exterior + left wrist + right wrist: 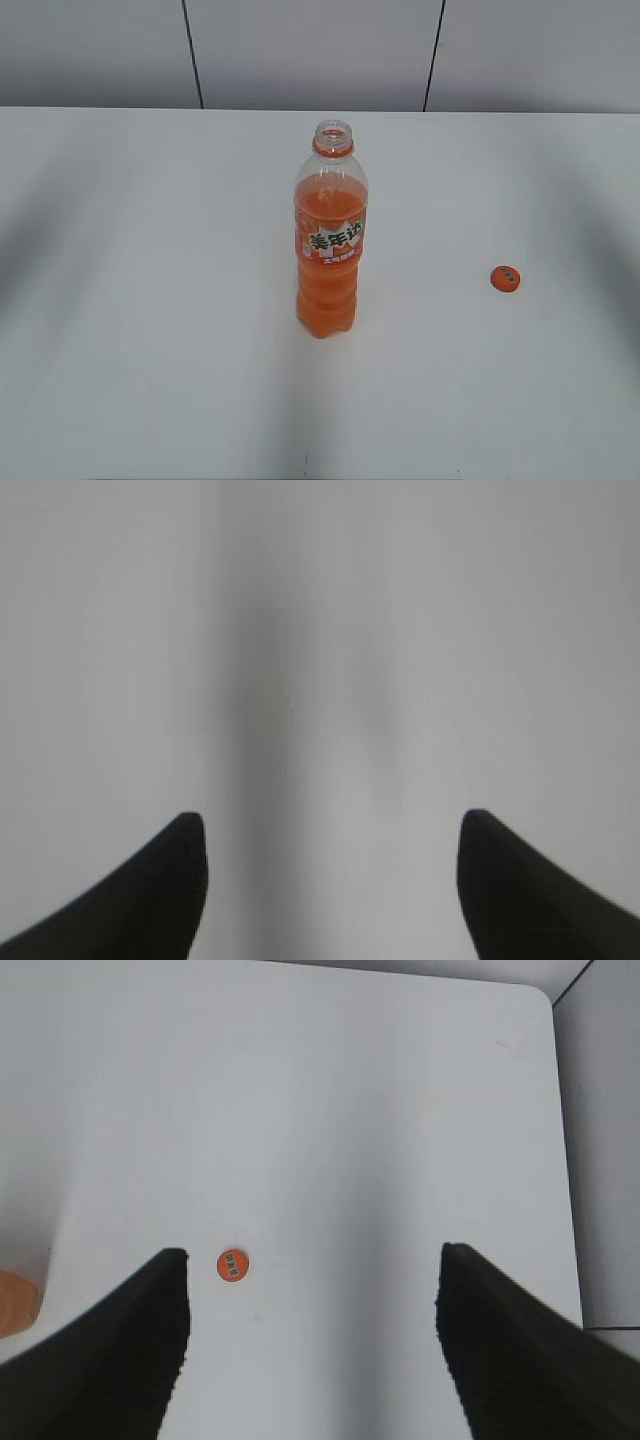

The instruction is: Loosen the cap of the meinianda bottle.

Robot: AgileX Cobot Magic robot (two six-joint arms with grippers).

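Note:
The meinianda bottle (331, 235) stands upright in the middle of the white table (150, 300), with orange liquid, an orange label and an open mouth with no cap on it. The small orange cap (506, 278) lies flat on the table to the bottle's right; it also shows in the right wrist view (233, 1265). My right gripper (312, 1260) is open and empty, high above the table, with the cap just beside its left finger in that view. My left gripper (330, 825) is open and empty over bare table. Neither gripper shows in the exterior view.
An orange edge of the bottle (15, 1305) shows at the left border of the right wrist view. The table's rounded far corner (535, 995) and the grey floor (605, 1160) beyond it are at the upper right there. A grey panelled wall (300, 50) runs behind the table.

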